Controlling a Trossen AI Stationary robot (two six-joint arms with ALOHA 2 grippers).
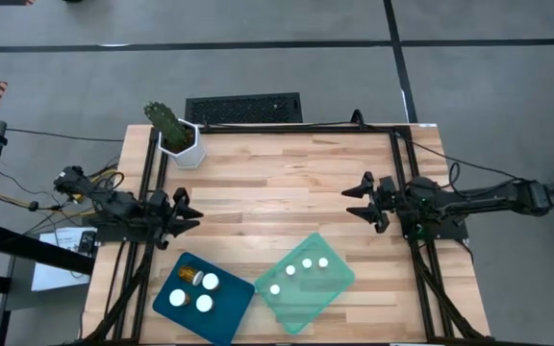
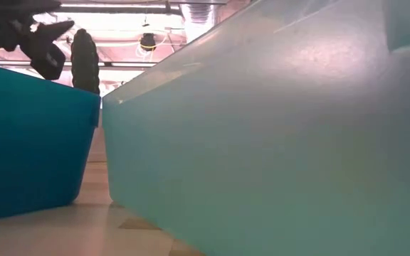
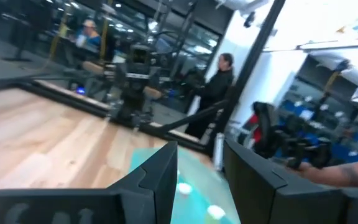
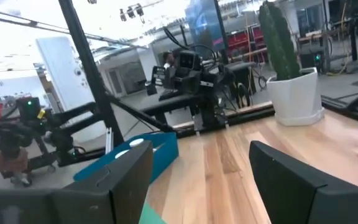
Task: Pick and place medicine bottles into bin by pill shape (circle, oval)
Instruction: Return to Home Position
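Two bins sit at the table's near edge. The blue bin point(image 1: 221, 317) holds three upright medicine bottles with white caps point(image 1: 210, 282) and an amber one lying on its side point(image 1: 190, 277). Beside it on the right, the teal bin point(image 1: 330, 288) holds several white-capped bottles point(image 1: 307, 262). My left gripper point(image 1: 188, 211) hovers at the table's left edge, beyond the blue bin. Its fingers are a little apart with nothing between them point(image 3: 201, 180). At the right edge my right gripper point(image 1: 357, 200) stands open and empty point(image 4: 201, 180). Both point toward the table's middle.
A white pot with a cactus point(image 1: 181, 139) stands at the far left corner. A dark grate point(image 1: 243, 108) lies beyond the far edge. Bare wood point(image 1: 277, 192) spreads between the two grippers. A person point(image 3: 219, 81) stands in the room beyond the table.
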